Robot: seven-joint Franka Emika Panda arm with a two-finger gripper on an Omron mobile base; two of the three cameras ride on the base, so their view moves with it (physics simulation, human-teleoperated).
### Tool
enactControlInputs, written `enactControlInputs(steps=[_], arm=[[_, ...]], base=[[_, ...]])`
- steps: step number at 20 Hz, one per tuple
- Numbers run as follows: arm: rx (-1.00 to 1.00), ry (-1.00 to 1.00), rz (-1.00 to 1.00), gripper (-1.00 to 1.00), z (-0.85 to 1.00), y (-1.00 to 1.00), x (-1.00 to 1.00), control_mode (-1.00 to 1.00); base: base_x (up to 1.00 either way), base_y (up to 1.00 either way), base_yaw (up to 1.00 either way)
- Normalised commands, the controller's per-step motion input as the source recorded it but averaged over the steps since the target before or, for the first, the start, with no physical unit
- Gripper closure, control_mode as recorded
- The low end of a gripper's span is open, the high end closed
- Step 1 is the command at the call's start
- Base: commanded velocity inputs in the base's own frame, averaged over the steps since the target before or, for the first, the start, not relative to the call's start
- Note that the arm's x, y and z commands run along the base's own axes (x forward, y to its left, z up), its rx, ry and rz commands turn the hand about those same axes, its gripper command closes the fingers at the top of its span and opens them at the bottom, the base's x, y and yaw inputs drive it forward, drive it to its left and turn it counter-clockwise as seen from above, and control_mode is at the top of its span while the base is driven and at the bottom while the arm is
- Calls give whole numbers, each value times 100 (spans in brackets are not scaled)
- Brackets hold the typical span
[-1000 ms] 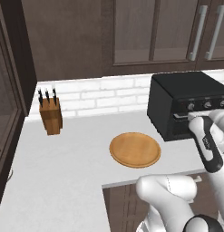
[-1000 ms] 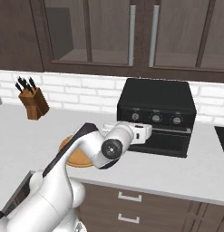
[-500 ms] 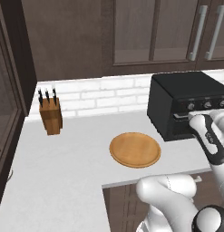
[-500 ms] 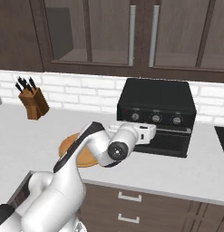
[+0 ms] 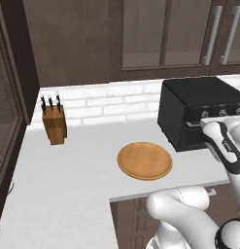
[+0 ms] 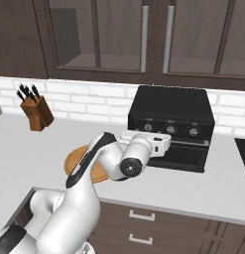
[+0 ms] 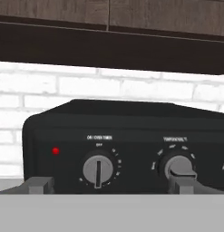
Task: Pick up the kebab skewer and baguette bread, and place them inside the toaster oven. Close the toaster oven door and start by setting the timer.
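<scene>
We see the toaster oven [image 6: 171,124] standing on the white desk [image 5: 77,160] against the white brick wall, below the dark upper cabinets. Its door [image 6: 181,154] looks shut, upright under the row of knobs. In the hand view the oven's front [image 7: 127,149] is close ahead, with a small red light [image 7: 55,151] at the left, a grey knob [image 7: 99,169] with its pointer straight down, and a second knob [image 7: 179,166] to the right of it. The gripper [image 7: 111,186] hovers just in front of that knob panel with its jaws spread wide and nothing between them; one fingertip [image 7: 38,185] sits low left, the other below the second knob. In the right base view the gripper [image 6: 161,144] is level with the top of the door. On the desk to the left of the oven lies a round wooden plate [image 5: 144,160], bare, and further left, near the wall, stands a wooden knife block [image 5: 54,124].
</scene>
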Motion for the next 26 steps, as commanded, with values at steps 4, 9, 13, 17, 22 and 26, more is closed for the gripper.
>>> enactControlInputs(steps=[4,9,13,17,22,26], arm=[[0,-15,0,-100,0,0,5,-100],[0,-5,1,-100,0,0,6,-100],[0,0,0,-100,0,0,16,-100],[0,0,0,-100,0,0,21,-100],[0,0,0,-100,0,0,18,-100],[0,0,0,-100,-3,0,18,-100]], base=[[0,0,0],[0,0,0],[0,0,0],[0,0,0],[0,0,0],[0,0,0]])
